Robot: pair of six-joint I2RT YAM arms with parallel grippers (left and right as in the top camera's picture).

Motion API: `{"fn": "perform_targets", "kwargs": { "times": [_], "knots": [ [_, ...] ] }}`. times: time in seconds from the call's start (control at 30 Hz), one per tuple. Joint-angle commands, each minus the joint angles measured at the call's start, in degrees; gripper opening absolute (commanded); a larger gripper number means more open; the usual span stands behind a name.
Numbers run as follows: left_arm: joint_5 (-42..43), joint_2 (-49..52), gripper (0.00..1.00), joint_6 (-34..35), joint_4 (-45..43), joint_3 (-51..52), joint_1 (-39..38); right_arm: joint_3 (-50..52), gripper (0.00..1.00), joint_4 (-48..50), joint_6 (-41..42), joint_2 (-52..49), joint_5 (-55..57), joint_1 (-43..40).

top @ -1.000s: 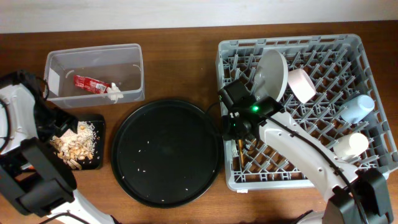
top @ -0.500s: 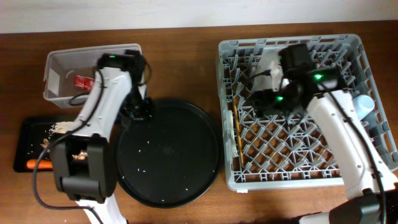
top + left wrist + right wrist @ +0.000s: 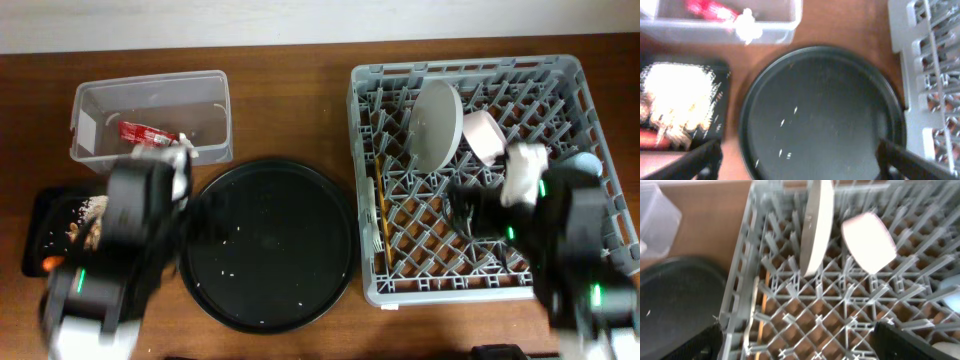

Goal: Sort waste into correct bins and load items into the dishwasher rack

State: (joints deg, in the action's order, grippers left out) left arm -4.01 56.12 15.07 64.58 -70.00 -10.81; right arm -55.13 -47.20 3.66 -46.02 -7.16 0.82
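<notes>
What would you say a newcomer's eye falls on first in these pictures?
Probably the big grey dishwasher rack on the right, with a pale plate standing on edge and a pinkish-white bowl beside it. Next, the large round black tray in the middle, bare but for a few pale specks.

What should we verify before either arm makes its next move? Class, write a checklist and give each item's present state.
1. Left gripper open and empty: ok.
2. Right gripper open and empty: ok.
3. Red snack wrapper and crumpled white paper inside clear tub: ok.
4. Plate standing on edge in dishwasher rack: ok.
5. Round black tray free of waste: not ok, pale crumbs lie on it.
6. Blue cup upright in rack: cannot tell, right arm covers most of it.
</notes>
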Motion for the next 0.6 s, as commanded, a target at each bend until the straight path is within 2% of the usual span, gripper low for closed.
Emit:
{"fn": "perform_targets", "kwargs": {
  "times": [0.0, 0.1, 0.23, 0.57],
  "knots": [
    [-7.26, -15.06, 0.99, 2.27, -6.75, 12.22, 0.09, 7.65, 0.99, 2.67, 0.2, 9.64, 3.39, -0.09],
    [-7.41, -23.5, 0.99, 2.25, -8.48, 15.74, 0.09, 10.43, 0.99, 1.18, 0.22, 14.71, 3.32, -0.09],
    [-7.43, -29.66, 0.99, 2.25, -5.16, 15.91, 0.09, 10.62, 0.99, -3.13, 0.22, 15.45, 3.32, -0.09],
    [-7.43, -30.69, 0.99, 2.25, 5.09, 15.91, 0.09, 10.62, 0.99, -3.58, 0.22, 15.28, 3.3, -0.09]
  ]
}}
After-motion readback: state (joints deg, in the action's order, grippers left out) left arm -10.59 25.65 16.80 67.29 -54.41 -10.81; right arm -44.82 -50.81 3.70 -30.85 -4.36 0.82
